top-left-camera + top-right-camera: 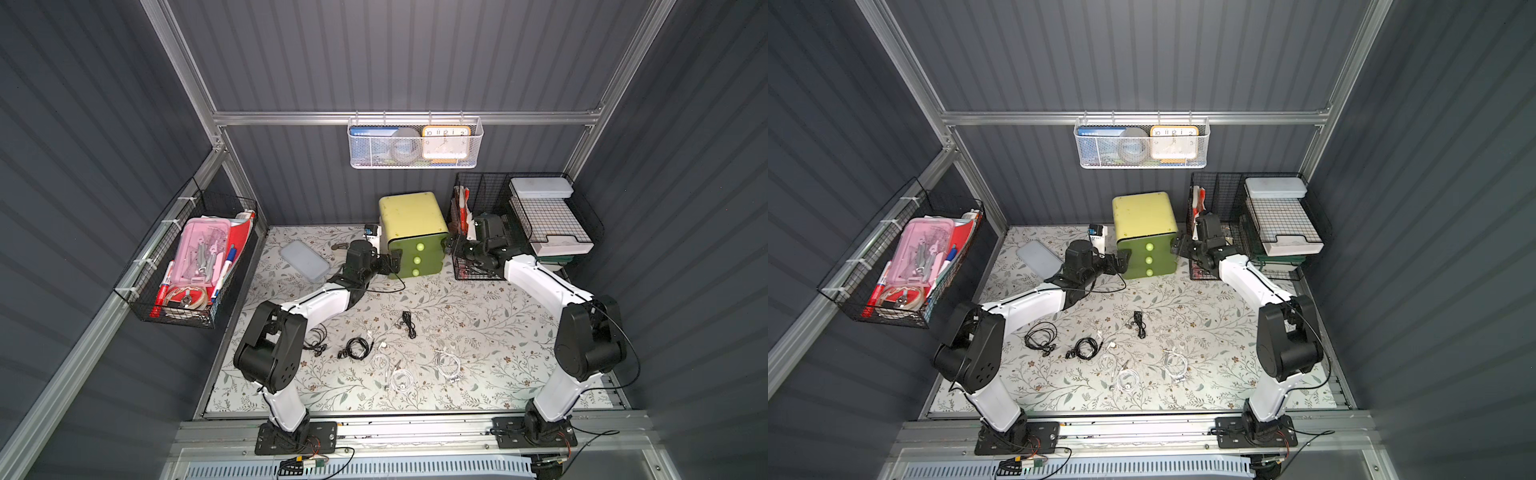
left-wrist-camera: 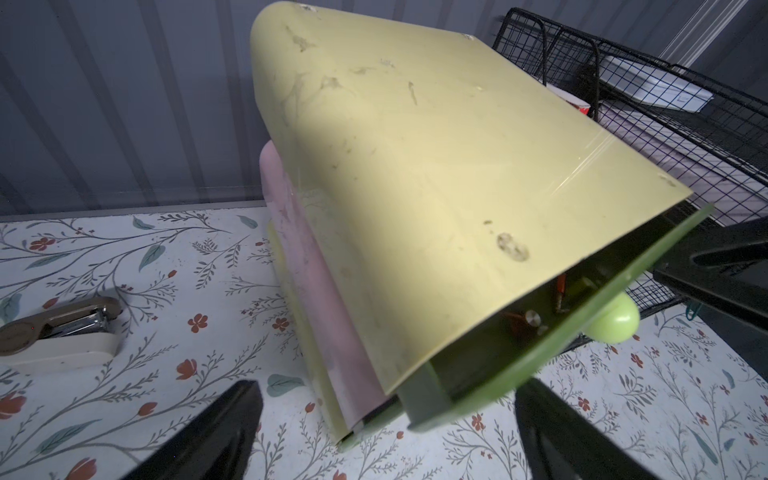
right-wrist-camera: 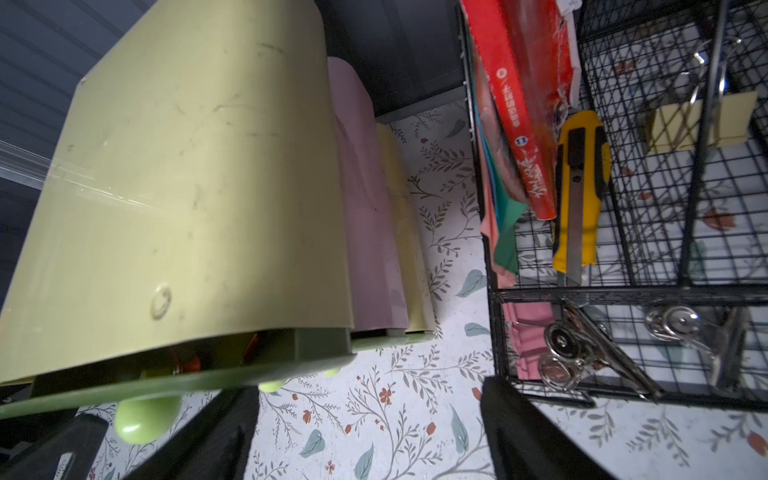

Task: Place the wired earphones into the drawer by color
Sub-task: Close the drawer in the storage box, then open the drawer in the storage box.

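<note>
the left gripper (image 1: 394, 262) and right gripper (image 1: 450, 246) are held open and empty beside the drawer cabinet (image 1: 411, 220). the earphones (image 1: 357, 348) are seen on the mat (image 1: 478, 332), well apart. the top knob (image 1: 420, 247) should be pinched squarely and drawn straight out.

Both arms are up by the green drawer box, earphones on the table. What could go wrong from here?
Pulling the ajar top drawer could drag the whole drawer box. The right gripper is close to the wire rack and may snag. The white earphones lie loosely coiled; one could unwind when lifted.
</note>
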You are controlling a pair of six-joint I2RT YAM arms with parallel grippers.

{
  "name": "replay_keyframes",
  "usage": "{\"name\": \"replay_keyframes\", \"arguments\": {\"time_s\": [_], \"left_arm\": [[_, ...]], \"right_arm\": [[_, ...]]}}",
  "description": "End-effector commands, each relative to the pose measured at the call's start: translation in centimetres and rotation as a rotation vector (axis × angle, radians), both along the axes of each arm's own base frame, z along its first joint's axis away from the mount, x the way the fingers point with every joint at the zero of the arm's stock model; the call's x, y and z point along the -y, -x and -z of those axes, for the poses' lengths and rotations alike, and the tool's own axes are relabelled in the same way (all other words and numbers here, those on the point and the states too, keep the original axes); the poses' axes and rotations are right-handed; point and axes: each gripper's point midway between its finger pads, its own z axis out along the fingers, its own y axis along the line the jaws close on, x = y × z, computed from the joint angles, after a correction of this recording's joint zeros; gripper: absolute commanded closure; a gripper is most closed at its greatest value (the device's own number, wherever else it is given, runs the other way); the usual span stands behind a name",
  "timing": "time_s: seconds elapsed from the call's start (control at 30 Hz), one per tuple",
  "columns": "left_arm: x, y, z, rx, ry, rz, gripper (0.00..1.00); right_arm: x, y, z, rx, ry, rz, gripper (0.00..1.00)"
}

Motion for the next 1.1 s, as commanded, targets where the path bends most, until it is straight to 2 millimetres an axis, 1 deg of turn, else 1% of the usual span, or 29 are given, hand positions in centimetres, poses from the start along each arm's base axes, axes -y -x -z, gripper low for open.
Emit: {"name": "replay_keyframes", "arguments": {"time_s": [0.0,0.13,0.27,0.37,0.57,0.67,0.7,0.83,0.93,1.07], "left_arm": [[0.1,-0.5,-0.5,0.003,0.015,-0.014,0.01],[0.2,-0.6,-0.5,0.003,0.020,-0.016,0.01],[0.2,-0.4,-1.0,0.006,0.029,-0.011,0.01],[0.3,0.4,-1.8,0.016,0.048,0.015,0.01],[-0.5,2.5,-2.7,0.019,0.061,0.027,0.01],[-1.2,3.8,-3.2,0.024,0.064,0.028,0.01],[-1.4,4.1,-3.4,0.025,0.064,0.027,0.01],[-2.3,5.9,-3.7,0.035,0.065,0.035,0.01],[-2.9,7.2,-3.3,0.050,0.053,0.047,0.01],[-3.2,8.7,-2.1,0.053,0.053,0.074,0.01]], "right_arm": [[0.0,-1.2,-1.3,0.043,-0.020,0.007,0.12],[0.1,-1.3,-1.4,0.047,-0.017,0.007,0.12],[0.1,-0.9,-1.5,0.042,-0.021,-0.001,0.12],[0.0,-0.2,-1.8,0.044,-0.030,-0.016,0.12],[-0.5,2.0,-1.7,0.032,-0.068,-0.055,0.12],[-0.8,3.1,-1.1,0.012,-0.104,-0.068,0.13],[-1.5,3.6,-1.0,0.000,-0.136,-0.104,0.13],[-2.6,5.0,0.3,-0.050,-0.214,-0.140,0.14],[-3.5,5.5,1.2,-0.083,-0.287,-0.160,0.15],[-4.8,5.6,2.5,-0.100,-0.397,-0.169,0.19]]}}
